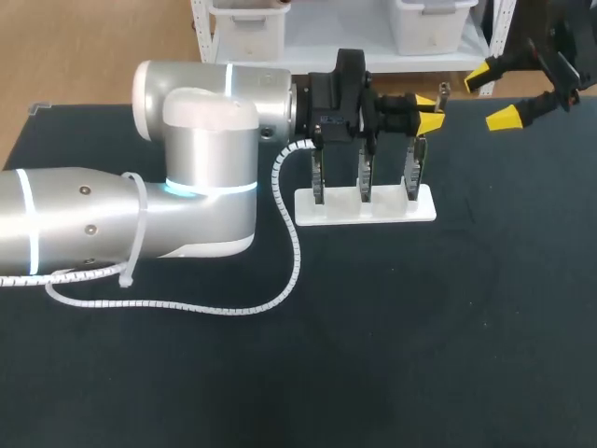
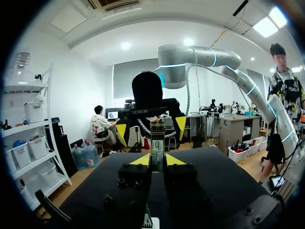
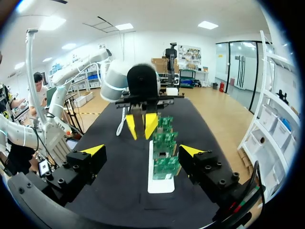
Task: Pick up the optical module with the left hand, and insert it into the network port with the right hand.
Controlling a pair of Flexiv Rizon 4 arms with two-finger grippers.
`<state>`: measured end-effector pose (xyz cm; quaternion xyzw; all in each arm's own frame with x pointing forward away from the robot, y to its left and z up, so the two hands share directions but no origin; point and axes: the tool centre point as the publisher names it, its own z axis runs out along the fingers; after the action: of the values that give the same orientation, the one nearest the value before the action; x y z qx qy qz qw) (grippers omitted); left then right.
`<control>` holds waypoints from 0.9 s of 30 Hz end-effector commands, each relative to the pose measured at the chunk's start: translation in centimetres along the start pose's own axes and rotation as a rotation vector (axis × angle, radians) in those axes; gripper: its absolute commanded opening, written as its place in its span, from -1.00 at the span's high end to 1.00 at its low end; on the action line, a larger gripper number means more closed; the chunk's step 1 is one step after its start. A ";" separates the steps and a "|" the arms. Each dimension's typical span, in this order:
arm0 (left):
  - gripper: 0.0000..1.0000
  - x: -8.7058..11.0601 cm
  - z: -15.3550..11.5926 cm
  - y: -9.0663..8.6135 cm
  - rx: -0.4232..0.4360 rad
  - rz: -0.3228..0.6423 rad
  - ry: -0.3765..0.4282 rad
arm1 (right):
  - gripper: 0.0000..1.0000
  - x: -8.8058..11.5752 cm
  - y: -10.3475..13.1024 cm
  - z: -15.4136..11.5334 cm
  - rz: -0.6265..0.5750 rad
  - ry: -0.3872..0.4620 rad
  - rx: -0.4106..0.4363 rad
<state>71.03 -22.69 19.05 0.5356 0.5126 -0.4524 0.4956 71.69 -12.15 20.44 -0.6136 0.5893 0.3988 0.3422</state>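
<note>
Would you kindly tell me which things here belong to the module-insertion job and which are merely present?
Job:
- optical module, gripped by the left gripper
- right gripper, open
- three green circuit boards on a white stand

Not the job:
- black table
- white spiral cable wrap on the left arm

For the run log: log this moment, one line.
left gripper: shut on optical module, above white rack | right gripper: open, empty | insertion: not done

Surface: black, matte. Carries one white base with three upright green boards, apparently circuit boards.
</note>
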 end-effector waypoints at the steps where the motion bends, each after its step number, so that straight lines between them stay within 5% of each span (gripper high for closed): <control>1: 1.00 0.0 0.0 -0.2 -0.007 0.001 -0.002 | -1.00 -1.4 0.4 -0.1 -0.028 0.000 0.015; 13: 1.00 0.0 0.0 -0.2 -0.007 0.001 -0.002 | -1.00 -5.1 0.9 2.0 -0.091 -0.006 -0.004; 27: 1.00 0.0 0.0 -0.2 -0.007 0.001 -0.002 | -1.00 -4.5 0.3 4.3 -0.018 0.034 0.058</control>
<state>71.03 -22.69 19.05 0.5355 0.5127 -0.4524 0.4957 71.59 -6.20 22.53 -0.6169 0.5985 0.3738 0.3485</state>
